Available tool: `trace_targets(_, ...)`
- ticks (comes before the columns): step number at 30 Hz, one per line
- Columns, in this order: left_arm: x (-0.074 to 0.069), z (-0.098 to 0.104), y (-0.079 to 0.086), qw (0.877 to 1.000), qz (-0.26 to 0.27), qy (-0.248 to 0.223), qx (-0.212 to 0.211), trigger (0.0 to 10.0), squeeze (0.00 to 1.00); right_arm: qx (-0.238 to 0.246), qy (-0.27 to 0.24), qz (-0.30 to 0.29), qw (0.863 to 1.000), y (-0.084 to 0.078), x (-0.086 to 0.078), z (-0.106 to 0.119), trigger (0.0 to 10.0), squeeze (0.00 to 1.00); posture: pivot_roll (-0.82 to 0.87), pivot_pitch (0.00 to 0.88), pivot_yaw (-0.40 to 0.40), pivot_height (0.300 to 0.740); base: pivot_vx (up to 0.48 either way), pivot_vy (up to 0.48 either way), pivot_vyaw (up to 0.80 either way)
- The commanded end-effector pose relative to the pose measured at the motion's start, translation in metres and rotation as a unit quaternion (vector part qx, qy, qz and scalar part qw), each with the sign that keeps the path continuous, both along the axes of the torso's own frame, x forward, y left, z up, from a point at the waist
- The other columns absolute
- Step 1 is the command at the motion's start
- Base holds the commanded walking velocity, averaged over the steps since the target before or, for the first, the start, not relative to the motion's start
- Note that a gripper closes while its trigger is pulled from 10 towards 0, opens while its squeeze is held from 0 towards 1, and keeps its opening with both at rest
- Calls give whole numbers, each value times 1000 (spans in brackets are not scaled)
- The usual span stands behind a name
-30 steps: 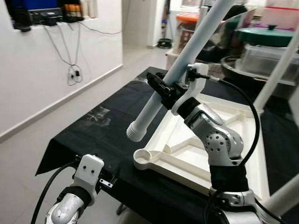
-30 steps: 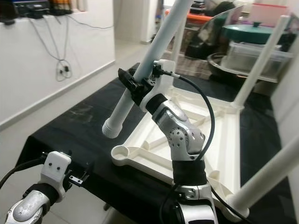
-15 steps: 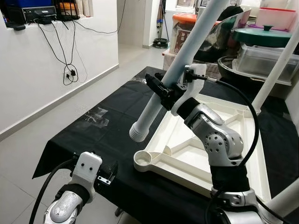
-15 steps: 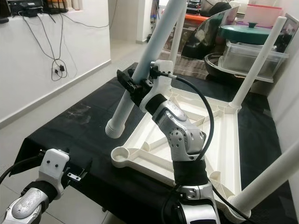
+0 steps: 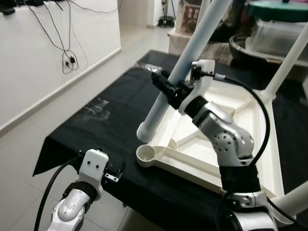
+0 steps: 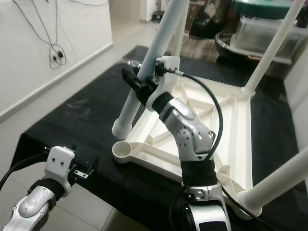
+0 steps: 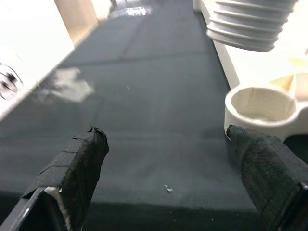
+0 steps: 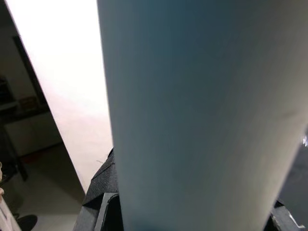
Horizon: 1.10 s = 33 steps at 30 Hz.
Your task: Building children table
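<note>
1. The white tabletop lies upside down on a black-covered table, its ribbed underside facing up. Three legs already stand in the far-left, far-right and near-right corners; the near-left corner socket is an empty round cup.

2. The right gripper is clamped around a white table leg, holding it partway along its shaft. In the right wrist view the leg's smooth side sits between the black fingers.

3. The leg's long axis is tilted, not upright — its top leans away and to the right, while its ribbed, threaded end points down and toward the robot's left.

4. The relation that matters: the threaded end hangs just above the empty socket and a little to its far side, apart from it. The left wrist view shows the same, with the ribbed tip above the cup's rim and no contact.

5. My judgement is that the next move needs the leg tipped closer to vertical so its axis lines up with the socket, then lowered in.

6. The left gripper hovers at the table's near edge with its fingers spread wide, holding nothing — the socket lies just beyond its right-hand fingertip. It is close enough to steady the tabletop.
</note>
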<state>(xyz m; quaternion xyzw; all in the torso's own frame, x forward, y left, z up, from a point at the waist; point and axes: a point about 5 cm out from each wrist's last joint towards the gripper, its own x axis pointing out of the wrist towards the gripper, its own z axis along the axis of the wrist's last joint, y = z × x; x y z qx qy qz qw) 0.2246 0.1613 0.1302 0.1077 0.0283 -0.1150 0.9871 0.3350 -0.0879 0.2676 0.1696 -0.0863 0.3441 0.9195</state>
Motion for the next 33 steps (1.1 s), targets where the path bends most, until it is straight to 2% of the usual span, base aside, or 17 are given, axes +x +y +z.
trace_targets(1, 0, -4, -2, 1000, -6, 11, -3, 10000, 0, 5, -12, -2, 1000, -2, -1, 5, 0, 0, 78, 0, -69, 740, 0, 0, 0)
trace_targets(24, 3, -3, -2, 1000, -2, 11, -6, 10000, 0, 10, -4, -18, 1000, -8, 0, 0, 0, 0, 73, 0, -60, 740, 0, 0, 0)
trace_targets(27, 3, -3, -2, 1000, -2, 12, -5, 10000, 0, 11, -2, -19, 1000, -8, 0, -1, 0, 0, 73, 0, -59, 740, -468, 0, 0)
trace_targets(33, 4, -2, 0, 1000, 1, 11, -5, 10000, 0, 14, -2, -19, 1000, -8, 1, -1, 0, 0, 74, 0, -59, 740, 0, 0, 0)
